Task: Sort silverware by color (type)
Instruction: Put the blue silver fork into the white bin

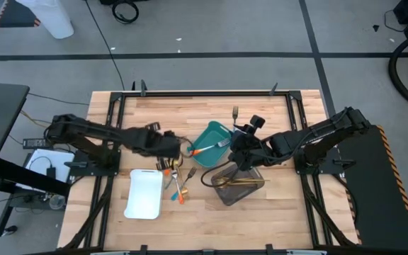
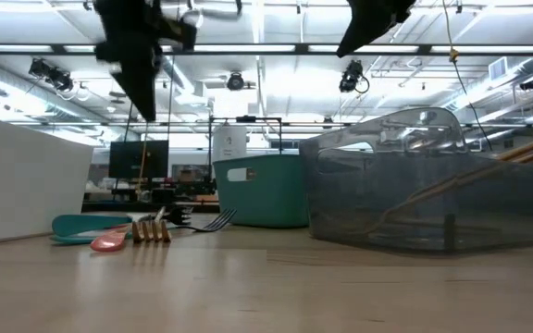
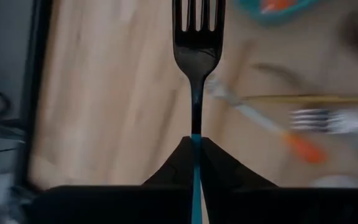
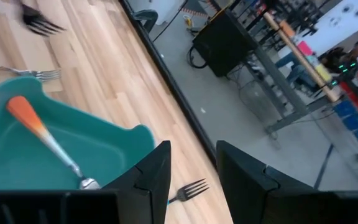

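My left gripper (image 1: 178, 147) hovers over the table between the loose silverware (image 1: 176, 177) and the teal tray (image 1: 205, 134), shut on a fork with a teal-blue handle (image 3: 197, 43). My right gripper (image 4: 191, 168) is open above the teal tray's (image 4: 104, 146) right side and touches nothing. An orange-handled fork (image 4: 42, 134) lies in that tray. Gold utensils (image 1: 238, 182) lie in the clear grey tray (image 1: 227, 194). One fork (image 1: 235, 113) lies alone on the table near the far edge. Another blue-handled fork (image 4: 188, 190) lies on the table among the loose silverware. My left gripper pinches the fork's teal-blue handle (image 3: 195, 146) between its two fingers. The fork runs straight on past the fingertips, along the fingers, tines (image 3: 197, 12) leading. It is lifted clear of the table.
A white tray (image 1: 145, 193) lies near the table's near-left. Loose forks, one with an orange handle (image 2: 109, 242), lie between it and the teal tray (image 2: 257, 190). The clear tray (image 2: 424, 185) sits near the right gripper. Bare wood stretches along the far edge.
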You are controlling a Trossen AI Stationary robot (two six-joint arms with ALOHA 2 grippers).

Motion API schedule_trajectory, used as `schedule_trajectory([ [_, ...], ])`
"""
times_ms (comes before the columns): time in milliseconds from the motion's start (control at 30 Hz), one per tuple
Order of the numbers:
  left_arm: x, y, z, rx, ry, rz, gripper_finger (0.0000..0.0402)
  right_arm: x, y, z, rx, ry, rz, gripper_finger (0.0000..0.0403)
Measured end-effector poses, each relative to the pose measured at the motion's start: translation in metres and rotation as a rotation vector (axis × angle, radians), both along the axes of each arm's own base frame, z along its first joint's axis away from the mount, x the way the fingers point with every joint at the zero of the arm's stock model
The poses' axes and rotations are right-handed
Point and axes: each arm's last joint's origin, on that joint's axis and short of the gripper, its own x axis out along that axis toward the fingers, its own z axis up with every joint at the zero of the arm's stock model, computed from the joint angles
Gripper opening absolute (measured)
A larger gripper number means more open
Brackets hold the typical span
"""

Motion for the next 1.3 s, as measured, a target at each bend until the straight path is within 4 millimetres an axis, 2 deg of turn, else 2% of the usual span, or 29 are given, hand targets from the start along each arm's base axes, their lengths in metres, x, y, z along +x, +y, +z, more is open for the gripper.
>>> schedule_trajectory([
  [133,-0.008,-0.039,0.012,-0.073,-0.136,0.030,0.0018,0.002,-0.003,0.001,-0.031,0.018,0.008,0.0138],
  [333,-0.030,-0.093,0.014,-0.212,-0.236,0.133,0.0018,0.009,-0.009,0.005,-0.075,0.031,0.030,0.0138],
  [467,-0.045,-0.119,0.013,-0.279,-0.275,0.187,0.0018,0.020,-0.017,0.014,-0.113,-0.012,0.043,0.0138],
  [767,-0.072,-0.144,0.007,-0.247,-0.302,0.296,0.0018,0.041,-0.042,0.037,-0.108,-0.183,0.146,0.0138],
  [1133,-0.095,-0.160,0.005,-0.263,-0.351,0.432,0.0018,0.045,-0.075,0.040,-0.066,-0.215,0.172,0.0138],
  [1300,-0.104,-0.162,-0.016,-0.263,-0.362,0.492,0.0018,0.046,-0.079,0.040,-0.042,-0.223,0.199,0.0138],
])
